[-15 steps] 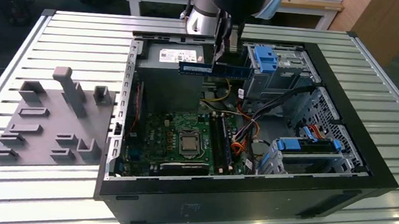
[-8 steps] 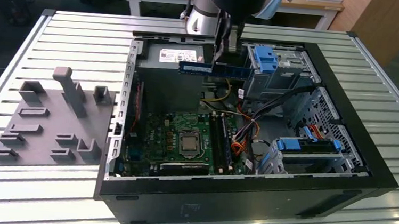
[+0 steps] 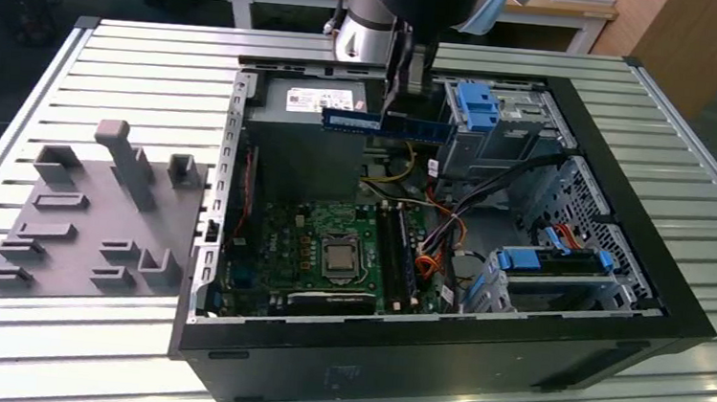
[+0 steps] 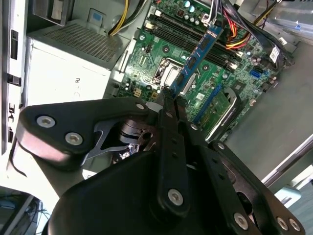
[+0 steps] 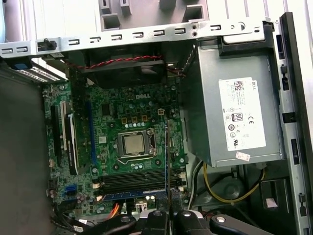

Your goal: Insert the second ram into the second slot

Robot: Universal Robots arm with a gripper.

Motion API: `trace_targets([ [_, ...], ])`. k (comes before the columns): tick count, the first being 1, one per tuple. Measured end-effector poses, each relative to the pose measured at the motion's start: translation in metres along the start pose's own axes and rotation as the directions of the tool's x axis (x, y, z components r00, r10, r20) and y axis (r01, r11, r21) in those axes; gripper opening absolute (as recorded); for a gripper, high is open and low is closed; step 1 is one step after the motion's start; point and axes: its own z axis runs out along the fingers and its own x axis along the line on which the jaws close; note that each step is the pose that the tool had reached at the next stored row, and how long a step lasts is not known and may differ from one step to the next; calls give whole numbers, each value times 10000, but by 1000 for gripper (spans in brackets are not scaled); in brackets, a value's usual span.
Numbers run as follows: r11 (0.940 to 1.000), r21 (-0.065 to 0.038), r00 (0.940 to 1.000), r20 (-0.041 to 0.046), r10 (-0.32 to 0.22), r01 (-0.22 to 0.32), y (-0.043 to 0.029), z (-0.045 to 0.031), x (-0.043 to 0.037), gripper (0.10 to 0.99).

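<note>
One long, thin blue circuit-board ram stick (image 3: 384,123) sits clamped between your end effector's (image 3: 402,107) closed fingers, above the open black computer case (image 3: 448,371).

second ram (image 4: 201,53), gripped end hidden, arm (image 3: 371,10) cropped

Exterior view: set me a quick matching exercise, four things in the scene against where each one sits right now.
1. second ram
2. grey fixture plate
3. processor socket
4. power supply

A. on the slatted table, at the exterior view's left of the case
B. clamped in the gripper, above the open case
C. on the green motherboard
D. inside the case, a grey box with a white label

Pairs: 1-B, 2-A, 3-C, 4-D.
</note>
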Motion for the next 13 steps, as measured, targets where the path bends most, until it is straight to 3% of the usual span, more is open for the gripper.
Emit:
trace_targets([
  [13, 9977, 10, 9977, 26, 672, -672, 0, 2, 0, 137],
])
